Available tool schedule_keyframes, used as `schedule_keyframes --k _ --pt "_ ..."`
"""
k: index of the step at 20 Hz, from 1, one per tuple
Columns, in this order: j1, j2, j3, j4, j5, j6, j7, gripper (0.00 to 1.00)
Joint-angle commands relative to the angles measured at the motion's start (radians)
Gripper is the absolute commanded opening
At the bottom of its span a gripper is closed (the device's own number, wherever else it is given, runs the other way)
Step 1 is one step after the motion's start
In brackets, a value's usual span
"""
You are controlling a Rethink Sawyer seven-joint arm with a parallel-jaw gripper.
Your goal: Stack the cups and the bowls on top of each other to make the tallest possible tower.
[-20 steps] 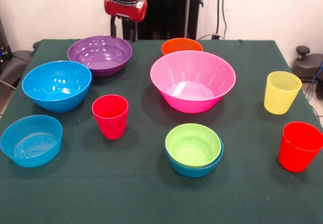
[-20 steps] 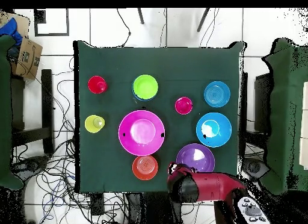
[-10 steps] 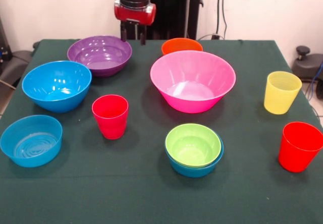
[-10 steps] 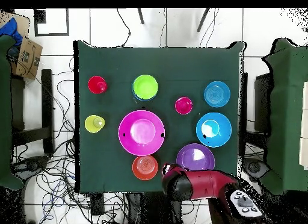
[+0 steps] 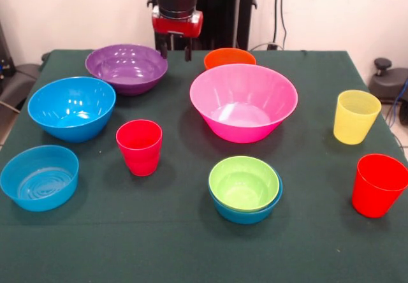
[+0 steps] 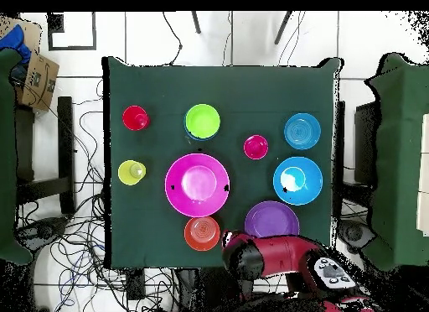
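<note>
Movement: the gripper [image 5: 177,52] is sliding sideways from behind the purple bowl [image 5: 127,69] toward the orange bowl [image 5: 229,58].
Gripper: its two short fingers are hanging spread apart, gripping nothing.
Landmark: the big pink bowl [image 5: 243,102] is sitting mid-table.
Cups: one red cup [image 5: 139,146] and a yellow cup [image 5: 355,116] are flanking the pink bowl; another red cup [image 5: 378,185] is standing nearer the camera.
Progress: only the lime green bowl [image 5: 244,182] is nesting in a blue bowl [image 5: 250,216]; the tower is barely beginning, likely with everything else remaining.

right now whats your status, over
Gripper open, empty, above the gap between purple bowl and orange bowl. Only lime bowl nested, in blue bowl. Nothing blocking.
</note>
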Motion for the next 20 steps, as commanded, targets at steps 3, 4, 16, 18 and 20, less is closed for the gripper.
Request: schedule_keyframes --k 3,4,16,18,20 --pt "0.032 0.022 0.092 -0.107 -0.049 -0.029 -0.005 1.0" --pt "0.028 0.002 0.095 -0.095 -0.042 -0.01 -0.009 1.0" --pt "-0.053 -0.182 0.224 0.011 0.061 0.161 -0.074 1.0" --pt "-0.074 -0.242 0.254 0.039 0.089 0.209 -0.098 1.0" --pt "-0.087 -0.257 0.272 0.044 0.099 0.227 -0.104 1.0"
